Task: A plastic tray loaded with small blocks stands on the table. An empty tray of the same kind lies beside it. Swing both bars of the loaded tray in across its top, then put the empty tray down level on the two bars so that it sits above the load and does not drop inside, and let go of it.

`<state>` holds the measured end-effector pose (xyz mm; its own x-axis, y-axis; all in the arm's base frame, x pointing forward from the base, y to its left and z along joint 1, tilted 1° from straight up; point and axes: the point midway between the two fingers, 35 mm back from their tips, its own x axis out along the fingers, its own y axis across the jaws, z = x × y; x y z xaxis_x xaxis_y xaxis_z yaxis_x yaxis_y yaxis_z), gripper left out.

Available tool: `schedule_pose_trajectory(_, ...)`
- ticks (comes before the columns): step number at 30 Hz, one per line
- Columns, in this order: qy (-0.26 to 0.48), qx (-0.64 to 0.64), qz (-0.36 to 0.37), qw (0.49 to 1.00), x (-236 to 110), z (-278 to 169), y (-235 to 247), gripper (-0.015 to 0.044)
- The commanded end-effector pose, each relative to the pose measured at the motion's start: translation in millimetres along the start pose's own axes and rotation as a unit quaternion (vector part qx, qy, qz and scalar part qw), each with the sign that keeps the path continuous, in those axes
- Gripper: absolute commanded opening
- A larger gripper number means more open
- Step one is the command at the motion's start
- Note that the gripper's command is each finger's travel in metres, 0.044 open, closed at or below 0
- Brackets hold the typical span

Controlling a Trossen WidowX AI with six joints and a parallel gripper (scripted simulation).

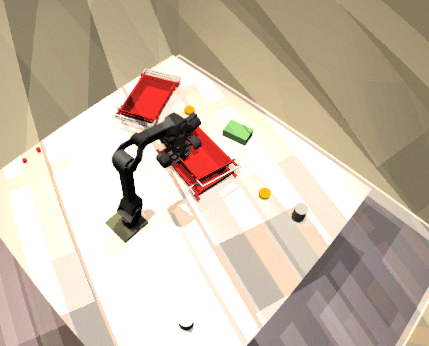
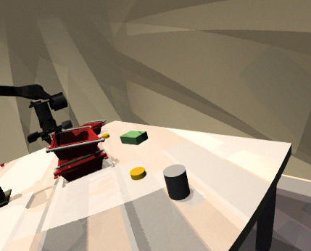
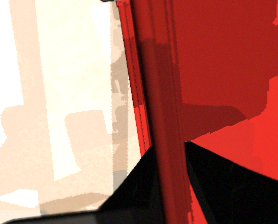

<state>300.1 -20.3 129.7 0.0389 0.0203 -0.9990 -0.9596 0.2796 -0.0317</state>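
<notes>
Exterior view showed the fingers [image 2: 50,135] clamped on the empty tray's [image 2: 75,142] long side wall above the loaded tray [image 2: 83,164]; off-centre grip risked tilting it off the bars [image 2: 80,158].

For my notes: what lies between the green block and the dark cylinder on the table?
A flat yellow disc lies between the green block and the dark cylinder, shown in the exterior view.
</notes>
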Motion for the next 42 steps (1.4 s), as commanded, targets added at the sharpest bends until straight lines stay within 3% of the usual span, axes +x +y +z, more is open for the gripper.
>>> schedule_pose_trajectory(1, 0.002, 0.007, 0.01, 1.0, 3.8, -3.6, 2.9, 0.0)
schedule_pose_trajectory(42, 0.002, 0.007, 0.01, 1.0, 12.9, -6.0, 5.5, 0.0)
